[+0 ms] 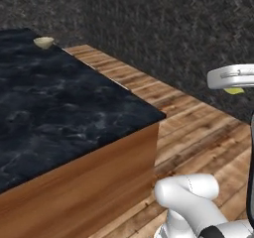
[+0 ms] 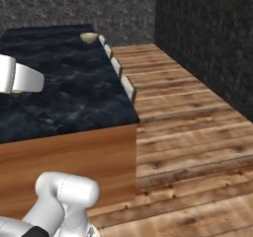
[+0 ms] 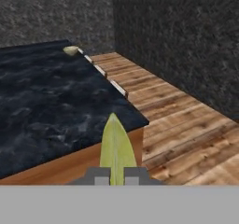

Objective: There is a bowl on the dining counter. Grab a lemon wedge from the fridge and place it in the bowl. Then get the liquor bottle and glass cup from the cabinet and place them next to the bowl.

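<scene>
My gripper (image 3: 117, 176) is shut on a yellow-green lemon wedge (image 3: 116, 146), which stands up between the two dark fingertips. In the left base view a yellow bit of the wedge (image 1: 234, 90) peeks out under my white hand at the right edge. The olive-yellow bowl (image 1: 43, 42) (image 2: 89, 37) (image 3: 71, 50) sits at the far corner of the dining counter (image 1: 64, 108) (image 2: 64, 93) (image 3: 46, 106), well ahead of the hand. The wedge hangs off the counter's near end, above the wooden floor. The fridge, cabinet, liquor bottle and glass cup are out of view.
White-seated stools (image 2: 116, 65) (image 3: 101, 70) line the counter's right side. Wooden floor (image 2: 188, 132) runs along the right, bounded by a dark wall (image 2: 207, 38). The counter's brown wooden end panel (image 1: 84, 187) faces me.
</scene>
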Robot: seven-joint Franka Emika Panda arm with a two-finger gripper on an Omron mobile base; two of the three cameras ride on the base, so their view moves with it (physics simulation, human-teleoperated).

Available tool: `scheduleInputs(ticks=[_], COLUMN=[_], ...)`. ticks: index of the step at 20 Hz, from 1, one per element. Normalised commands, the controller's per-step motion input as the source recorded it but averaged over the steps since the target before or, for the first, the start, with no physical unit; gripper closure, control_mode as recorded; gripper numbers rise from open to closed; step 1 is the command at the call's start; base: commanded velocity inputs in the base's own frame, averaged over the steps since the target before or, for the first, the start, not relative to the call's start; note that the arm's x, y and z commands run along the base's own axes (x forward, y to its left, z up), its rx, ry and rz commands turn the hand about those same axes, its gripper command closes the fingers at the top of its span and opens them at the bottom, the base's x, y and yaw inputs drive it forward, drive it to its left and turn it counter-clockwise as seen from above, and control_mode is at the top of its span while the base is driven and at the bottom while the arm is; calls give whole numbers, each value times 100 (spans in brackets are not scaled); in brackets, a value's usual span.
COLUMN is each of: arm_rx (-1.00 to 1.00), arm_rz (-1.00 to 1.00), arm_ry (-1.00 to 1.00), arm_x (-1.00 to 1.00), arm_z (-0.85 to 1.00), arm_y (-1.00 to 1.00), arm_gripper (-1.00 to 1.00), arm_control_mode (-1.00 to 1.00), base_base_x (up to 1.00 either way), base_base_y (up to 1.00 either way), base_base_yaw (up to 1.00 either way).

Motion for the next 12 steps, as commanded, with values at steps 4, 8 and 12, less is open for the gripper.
scheduleInputs(ticks=[4,8,12], arm_rx=[0,0,0], arm_rz=[0,0,0], arm_ry=[0,0,0], arm_x=[0,0,0], arm_z=[0,0,0], arm_y=[0,0,0], arm_gripper=[100,100,100], arm_control_mode=[100,100,100], base_base_x=[41,42,52], base_base_y=[-100,-100,-92], base_base_yaw=[15,18,21])
